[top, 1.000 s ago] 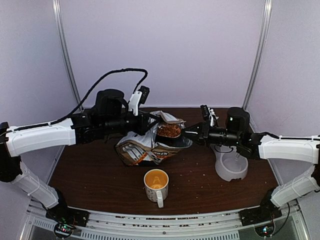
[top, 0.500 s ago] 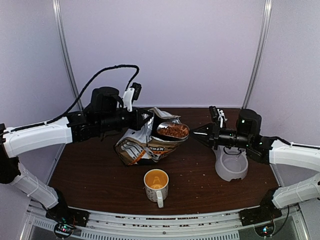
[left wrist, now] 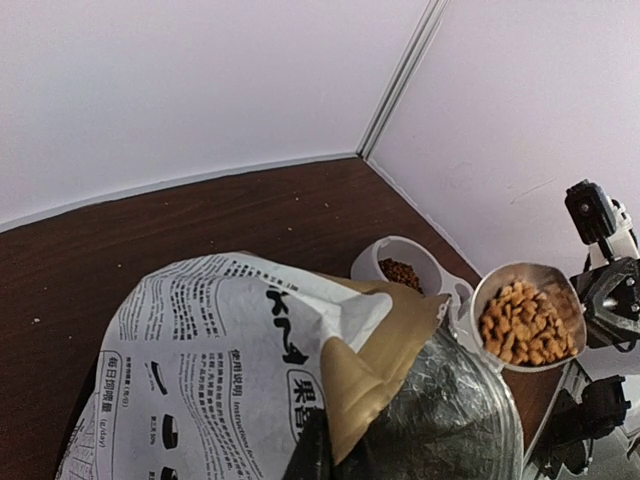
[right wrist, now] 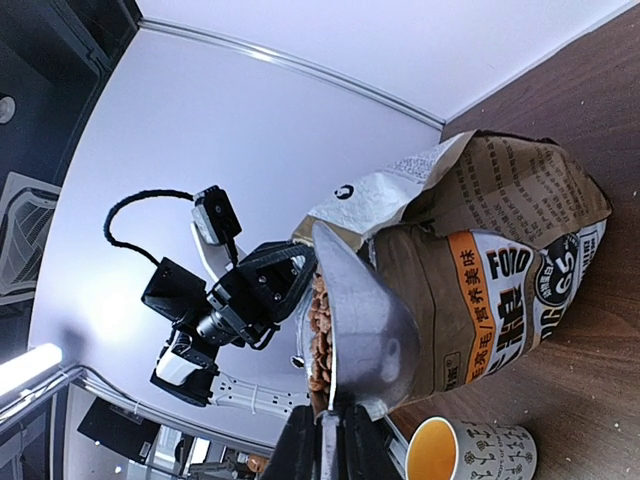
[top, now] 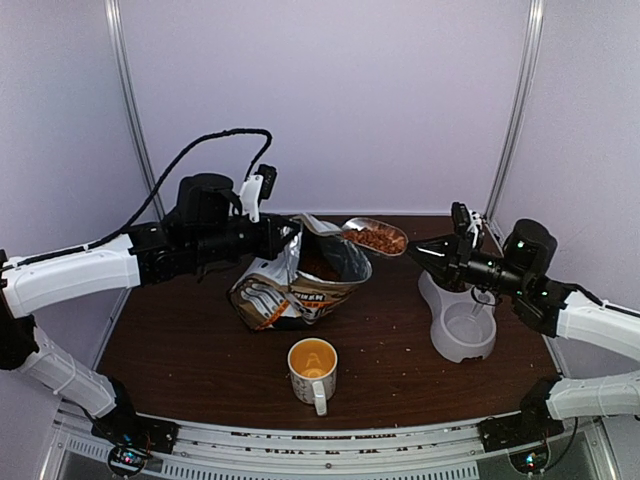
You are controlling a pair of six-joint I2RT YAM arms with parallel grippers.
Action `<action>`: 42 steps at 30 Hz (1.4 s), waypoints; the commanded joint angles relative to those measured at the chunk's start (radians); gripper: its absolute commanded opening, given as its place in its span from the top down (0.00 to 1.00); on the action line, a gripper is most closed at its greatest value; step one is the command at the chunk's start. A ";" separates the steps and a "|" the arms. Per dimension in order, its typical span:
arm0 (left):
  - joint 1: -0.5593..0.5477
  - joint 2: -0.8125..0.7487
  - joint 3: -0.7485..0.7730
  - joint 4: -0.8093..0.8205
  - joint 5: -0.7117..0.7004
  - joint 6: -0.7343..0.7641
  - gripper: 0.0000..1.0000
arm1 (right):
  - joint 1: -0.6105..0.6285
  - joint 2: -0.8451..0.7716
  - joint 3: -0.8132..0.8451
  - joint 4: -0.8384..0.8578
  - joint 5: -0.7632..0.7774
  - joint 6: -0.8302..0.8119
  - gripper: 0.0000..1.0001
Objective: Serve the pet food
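The pet food bag (top: 295,290) stands open at mid-table, white and tan with black print. My left gripper (top: 291,238) is shut on its top rim, holding the mouth open; the left wrist view shows the dark fingers (left wrist: 312,450) pinching the tan fold of the bag (left wrist: 210,370). My right gripper (top: 420,251) is shut on the handle of a metal scoop (top: 377,237). The scoop hangs in the air to the right of the bag's mouth, full of reddish-brown pet food (right wrist: 322,330). In the right wrist view the scoop (right wrist: 370,315) hangs just beyond my right gripper (right wrist: 330,428).
A white feeder bowl (top: 462,327) stands at the right, below my right arm, with some kibble in it (left wrist: 401,272). An orange-lined white mug (top: 313,371) stands near the front, in front of the bag. Stray crumbs dot the brown table (top: 180,350).
My right gripper has drawn back to the right and up, lifting the filled scoop out of the bag's mouth. The left gripper kept its hold on the bag's rim.
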State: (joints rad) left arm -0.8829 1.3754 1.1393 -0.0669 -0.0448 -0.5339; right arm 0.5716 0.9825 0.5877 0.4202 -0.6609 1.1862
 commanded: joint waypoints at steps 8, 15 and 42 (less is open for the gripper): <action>0.010 -0.033 0.000 0.004 -0.026 -0.003 1.00 | -0.221 -0.204 -0.157 0.135 0.007 0.147 1.00; 0.012 -0.039 -0.003 0.001 -0.033 0.001 1.00 | -0.385 -0.371 -0.290 0.050 0.075 0.205 1.00; 0.013 -0.085 -0.029 -0.010 -0.046 0.044 1.00 | -0.530 -0.922 -0.358 -0.976 0.392 0.072 1.00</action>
State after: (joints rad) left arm -0.8822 1.3312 1.1183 -0.1032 -0.0746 -0.5182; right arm 0.0479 0.0837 0.1581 -0.4263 -0.3237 1.3243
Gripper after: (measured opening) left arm 0.015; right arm 0.096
